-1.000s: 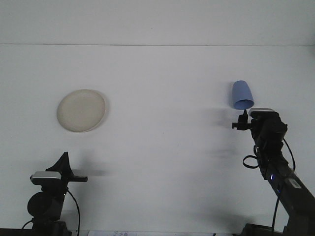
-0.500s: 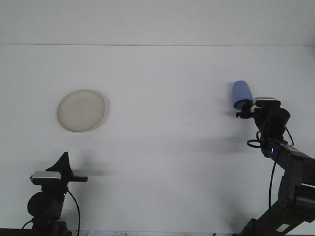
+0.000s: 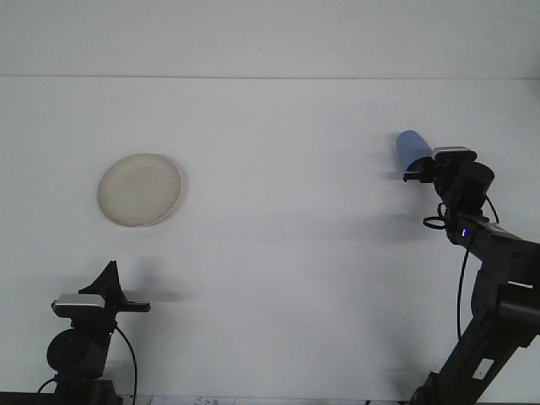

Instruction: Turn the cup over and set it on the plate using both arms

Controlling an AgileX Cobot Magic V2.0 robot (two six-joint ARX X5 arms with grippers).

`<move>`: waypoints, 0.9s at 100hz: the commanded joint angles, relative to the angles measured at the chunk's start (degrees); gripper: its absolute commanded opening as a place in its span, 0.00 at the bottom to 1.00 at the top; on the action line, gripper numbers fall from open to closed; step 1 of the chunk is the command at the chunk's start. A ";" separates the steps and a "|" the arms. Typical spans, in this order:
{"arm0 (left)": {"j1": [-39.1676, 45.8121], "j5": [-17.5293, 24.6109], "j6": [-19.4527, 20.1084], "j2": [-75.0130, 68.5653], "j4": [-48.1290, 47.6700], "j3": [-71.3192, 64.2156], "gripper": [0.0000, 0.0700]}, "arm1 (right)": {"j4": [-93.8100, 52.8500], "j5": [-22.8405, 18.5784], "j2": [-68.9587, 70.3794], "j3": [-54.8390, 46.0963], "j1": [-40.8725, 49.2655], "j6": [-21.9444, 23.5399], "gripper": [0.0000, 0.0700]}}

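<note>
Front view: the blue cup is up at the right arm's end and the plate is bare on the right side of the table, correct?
Not quite. The front view shows the plate on the left side of the table, not the right. The rest holds: the blue cup is at the end of the right arm, and nothing sits on the plate.
</note>
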 commanded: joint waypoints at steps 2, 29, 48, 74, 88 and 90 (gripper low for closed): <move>-0.04 0.00 0.72 -0.04 0.59 -1.09 0.02 | 1.38 -0.63 1.18 1.07 0.02 -0.68 0.00; -0.04 0.00 0.72 -0.04 0.59 -1.09 0.02 | -8.39 -1.36 -7.58 1.07 0.24 2.99 0.00; -0.04 0.00 0.72 -0.04 0.59 -1.09 0.02 | -30.95 2.08 -23.56 2.27 2.82 7.02 0.00; -0.04 0.00 0.72 -0.04 0.59 -1.09 0.02 | -72.54 2.01 -39.39 13.09 15.82 5.07 0.00; -0.04 0.02 0.72 -0.04 0.59 -1.09 0.02 | -89.29 2.73 -38.77 21.22 27.67 3.43 0.00; -0.04 0.00 0.72 -0.04 0.59 -1.09 0.02 | -90.36 3.10 -38.47 21.77 28.98 3.43 0.00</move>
